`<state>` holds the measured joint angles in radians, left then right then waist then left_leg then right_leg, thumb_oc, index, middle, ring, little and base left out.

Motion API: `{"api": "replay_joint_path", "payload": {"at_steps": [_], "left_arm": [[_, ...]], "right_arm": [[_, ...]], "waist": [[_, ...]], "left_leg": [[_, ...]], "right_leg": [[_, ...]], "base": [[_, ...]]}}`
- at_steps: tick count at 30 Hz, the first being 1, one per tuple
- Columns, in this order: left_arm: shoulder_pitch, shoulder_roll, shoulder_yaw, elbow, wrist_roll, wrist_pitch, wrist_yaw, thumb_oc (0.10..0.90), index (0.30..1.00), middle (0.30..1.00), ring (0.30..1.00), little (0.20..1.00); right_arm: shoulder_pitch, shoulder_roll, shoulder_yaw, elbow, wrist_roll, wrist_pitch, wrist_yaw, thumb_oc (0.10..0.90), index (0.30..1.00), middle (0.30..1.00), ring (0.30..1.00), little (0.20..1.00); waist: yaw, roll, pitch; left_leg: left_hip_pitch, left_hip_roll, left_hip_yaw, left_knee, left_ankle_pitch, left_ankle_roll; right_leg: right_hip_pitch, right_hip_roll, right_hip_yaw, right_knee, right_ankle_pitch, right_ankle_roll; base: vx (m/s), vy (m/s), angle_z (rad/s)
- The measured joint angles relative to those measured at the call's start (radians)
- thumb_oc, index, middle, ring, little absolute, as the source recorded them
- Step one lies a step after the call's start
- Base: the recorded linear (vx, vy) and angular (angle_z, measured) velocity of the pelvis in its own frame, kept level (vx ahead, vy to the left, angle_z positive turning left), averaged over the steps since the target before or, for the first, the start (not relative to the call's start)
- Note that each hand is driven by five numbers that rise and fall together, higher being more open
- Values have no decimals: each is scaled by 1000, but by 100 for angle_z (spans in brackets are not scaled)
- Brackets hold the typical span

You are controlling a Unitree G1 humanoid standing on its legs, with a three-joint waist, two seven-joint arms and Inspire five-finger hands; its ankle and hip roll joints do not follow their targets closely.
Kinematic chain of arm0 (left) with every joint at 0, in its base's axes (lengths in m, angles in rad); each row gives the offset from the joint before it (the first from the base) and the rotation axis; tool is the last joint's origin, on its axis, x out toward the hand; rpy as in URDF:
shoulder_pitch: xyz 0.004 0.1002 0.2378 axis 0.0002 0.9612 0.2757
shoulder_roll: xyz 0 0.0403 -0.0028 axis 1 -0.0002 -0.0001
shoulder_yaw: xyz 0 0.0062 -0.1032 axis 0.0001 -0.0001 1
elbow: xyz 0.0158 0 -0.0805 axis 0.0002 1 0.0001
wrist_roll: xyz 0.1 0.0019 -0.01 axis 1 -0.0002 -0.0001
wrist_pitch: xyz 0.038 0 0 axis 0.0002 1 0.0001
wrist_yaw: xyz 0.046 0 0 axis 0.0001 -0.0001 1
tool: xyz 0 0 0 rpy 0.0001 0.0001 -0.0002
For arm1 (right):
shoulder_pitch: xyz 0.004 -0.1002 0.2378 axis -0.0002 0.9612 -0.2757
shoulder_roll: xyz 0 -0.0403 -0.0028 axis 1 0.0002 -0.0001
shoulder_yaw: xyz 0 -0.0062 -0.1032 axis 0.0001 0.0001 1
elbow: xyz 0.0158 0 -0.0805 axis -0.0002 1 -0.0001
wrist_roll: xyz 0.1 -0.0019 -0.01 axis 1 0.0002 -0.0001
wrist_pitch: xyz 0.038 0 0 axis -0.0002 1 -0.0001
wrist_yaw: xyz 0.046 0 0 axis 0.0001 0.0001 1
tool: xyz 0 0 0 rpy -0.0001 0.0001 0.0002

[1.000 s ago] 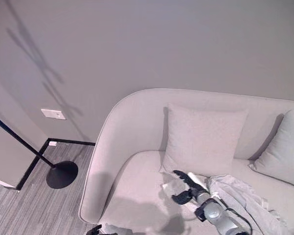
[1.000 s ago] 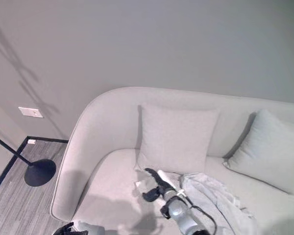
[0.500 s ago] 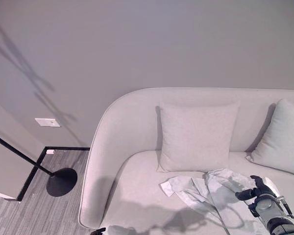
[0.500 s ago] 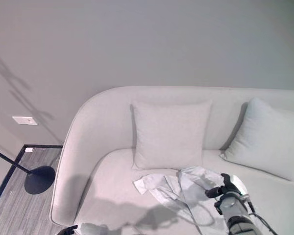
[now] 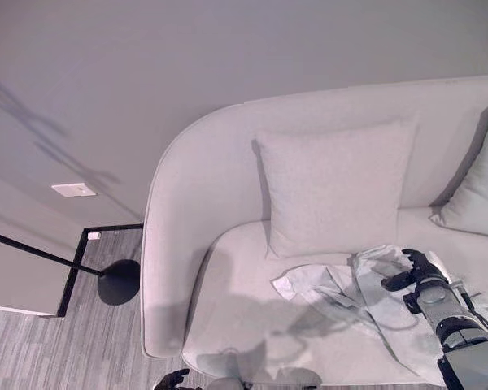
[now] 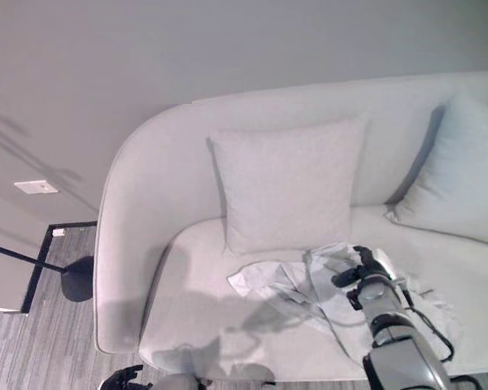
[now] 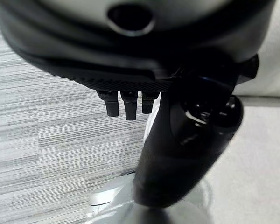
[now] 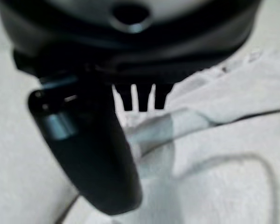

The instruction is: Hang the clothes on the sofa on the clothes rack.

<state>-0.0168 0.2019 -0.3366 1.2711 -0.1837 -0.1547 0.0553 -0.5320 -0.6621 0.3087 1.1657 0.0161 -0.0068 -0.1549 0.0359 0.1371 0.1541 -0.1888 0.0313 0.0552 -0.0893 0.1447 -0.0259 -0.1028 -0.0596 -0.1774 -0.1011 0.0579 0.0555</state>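
Note:
A pale, crumpled shirt lies spread on the seat of the light grey sofa, in front of a square cushion. My right hand hovers over the shirt's right upper part, near its folded edge. In the right wrist view its fingers are straight and its thumb stands away from them, with the cloth below and nothing held. The clothes rack stands left of the sofa as a thin black pole on a round black base. My left hand hangs low by the sofa's front corner, relaxed over the floor.
A second cushion leans at the sofa's right end. The sofa's curved arm stands between the seat and the rack. Grey striped floor lies around the rack's base. A white wall socket is behind it.
The camera has tilted and shifted. My right hand went from the shirt's left end across to its right side, then up onto its right upper part. The shirt lies more spread out.

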Motion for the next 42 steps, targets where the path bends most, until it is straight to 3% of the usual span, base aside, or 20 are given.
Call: {"api": "replay_joint_path", "payload": {"at_steps": [4,8,16,25,26,27,28,29,42], "left_arm": [[-24,16,-14,-34,2,-2,0,800,900,900,900,900],[-55,43,-12,-36,2,-5,6,800,900,900,900,900],[-132,92,-24,-74,50,-16,49,800,900,900,900,900],[-176,123,-11,-104,103,-31,135,800,900,900,900,900],[-181,130,-13,-104,117,-31,138,800,900,900,900,900],[-185,132,-13,-103,127,-30,139,800,900,900,900,900],[-189,136,-12,-103,137,-30,145,800,900,900,900,900],[-191,137,-13,-103,149,-30,152,800,900,900,900,900],[-173,140,3,-102,237,-13,183,800,900,900,900,900]], "right_arm": [[-22,0,20,-63,-2,-1,-1,800,900,900,900,900],[-24,1,40,-156,-6,-4,-1,800,900,900,900,900],[-35,-1,115,-276,-155,3,-1,800,900,900,900,900],[-18,-29,110,-367,-289,9,-33,800,900,900,900,900],[-17,-29,110,-368,-291,9,-37,765,848,848,848,848],[-19,-29,110,-368,-291,9,-38,569,554,554,554,554],[-18,-29,109,-370,-294,9,-42,419,328,328,328,328],[-18,-29,107,-371,-301,9,-47,400,300,300,300,300],[92,-25,27,-493,-366,39,-56,400,300,300,300,300]], "waist": [[-9,-3,39],[-25,-24,85],[-31,-89,170],[-30,-99,229],[-30,-103,231],[-30,-106,233],[-30,-108,234],[-30,-109,234],[-38,-126,235]], "left_leg": [[-37,9,18,0,4,-4],[-64,15,31,0,6,-6],[-105,22,47,0,12,-8],[-155,23,45,0,19,-8],[-156,23,45,0,19,-8],[-158,23,45,0,19,-8],[-161,23,45,0,19,-8],[-163,23,45,0,19,-7],[-101,24,37,0,23,-8]], "right_leg": [[-46,8,18,1,14,-8],[-78,13,33,1,22,-10],[-133,19,49,7,36,-12],[-178,20,47,8,45,-15],[-178,20,47,8,45,-15],[-181,20,47,8,45,-15],[-184,20,47,8,45,-15],[-186,20,46,8,45,-15],[-120,21,41,8,48,-16]], "base": [[-42,-28,-17],[-32,-21,-13],[-31,-11,-6],[-9,-9,0],[0,0,0],[0,0,0],[0,0,0],[0,0,0],[4,-3,0]]}}
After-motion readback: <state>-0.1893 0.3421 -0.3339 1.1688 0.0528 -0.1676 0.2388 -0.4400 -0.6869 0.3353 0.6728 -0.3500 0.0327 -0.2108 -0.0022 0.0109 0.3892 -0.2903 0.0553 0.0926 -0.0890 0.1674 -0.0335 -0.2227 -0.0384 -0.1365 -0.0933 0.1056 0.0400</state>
